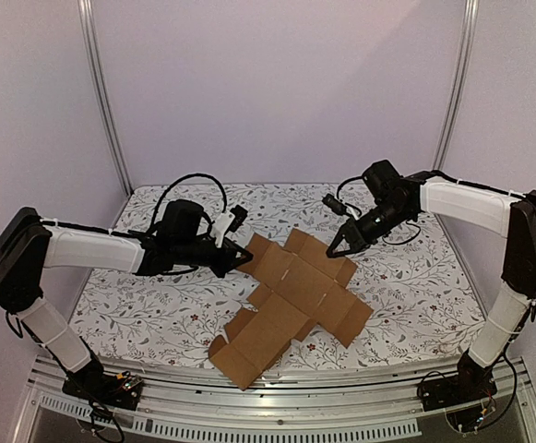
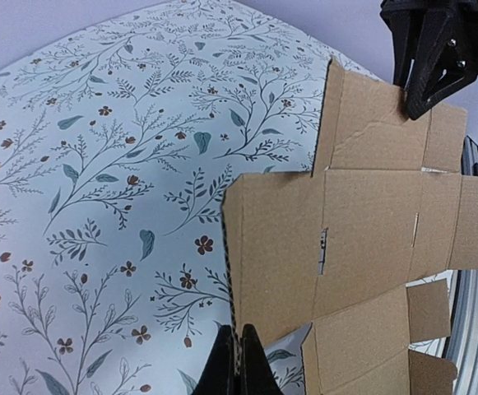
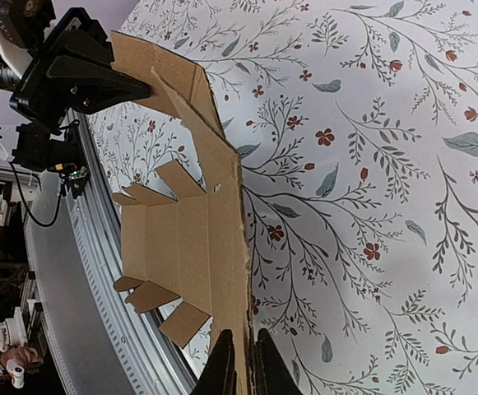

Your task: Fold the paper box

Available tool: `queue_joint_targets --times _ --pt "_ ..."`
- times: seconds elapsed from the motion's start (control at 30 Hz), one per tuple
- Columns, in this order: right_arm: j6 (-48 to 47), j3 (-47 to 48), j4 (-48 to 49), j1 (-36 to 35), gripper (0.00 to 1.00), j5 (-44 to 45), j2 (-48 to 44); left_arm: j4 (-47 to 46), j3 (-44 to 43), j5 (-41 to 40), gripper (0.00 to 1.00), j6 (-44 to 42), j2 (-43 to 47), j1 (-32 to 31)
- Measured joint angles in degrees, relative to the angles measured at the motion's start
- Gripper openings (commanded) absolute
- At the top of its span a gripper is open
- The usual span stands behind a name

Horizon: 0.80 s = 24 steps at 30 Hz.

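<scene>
As 2 end effectors (image 1: 244,261) (image 1: 334,249) pinch it, the paper box (image 1: 304,291) is unfolded.

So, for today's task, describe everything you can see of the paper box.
The paper box is an unfolded, die-cut sheet of plain brown cardboard, cross-shaped, with creased panels, small tabs and two narrow slots. It slopes down from the grippers over the floral table, its near end at the front edge. The left hand and right hand each pinch an edge flap.

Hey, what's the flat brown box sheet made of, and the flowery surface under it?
The paper box looks like thin cardboard, matte brown, unprinted, with creased fold lines. The table cover seems printed cloth or vinyl, floral on white; I cannot tell which.
</scene>
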State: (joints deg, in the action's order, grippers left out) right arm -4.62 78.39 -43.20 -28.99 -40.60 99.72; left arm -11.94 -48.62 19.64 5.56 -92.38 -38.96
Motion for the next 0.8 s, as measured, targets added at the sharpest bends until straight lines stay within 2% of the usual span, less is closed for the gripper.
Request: queue_joint_targets --times 0.1,0.33,0.5,0.63,0.8 --pt "-0.37 0.00 -0.39 -0.17 0.00 0.02 0.00 0.00 0.00 0.11 0.00 0.00 0.00 0.00" --pt "-0.81 0.00 -0.70 -1.03 0.00 0.04 0.00 0.22 0.00 0.13 0.01 0.00 0.00 0.00" --pt "-0.76 0.09 -0.81 -1.14 0.00 1.16 0.00 0.15 0.00 0.00 0.24 0.35 0.02 0.00" --pt "-0.46 0.79 -1.25 -1.38 0.00 2.54 -0.02 0.22 0.42 -1.09 0.36 0.74 1.01 0.00" --pt "-0.35 2.51 -2.05 -1.44 0.00 4.37 -0.83 0.72 0.90 -2.99 0.41 2.29 4.87 0.02"
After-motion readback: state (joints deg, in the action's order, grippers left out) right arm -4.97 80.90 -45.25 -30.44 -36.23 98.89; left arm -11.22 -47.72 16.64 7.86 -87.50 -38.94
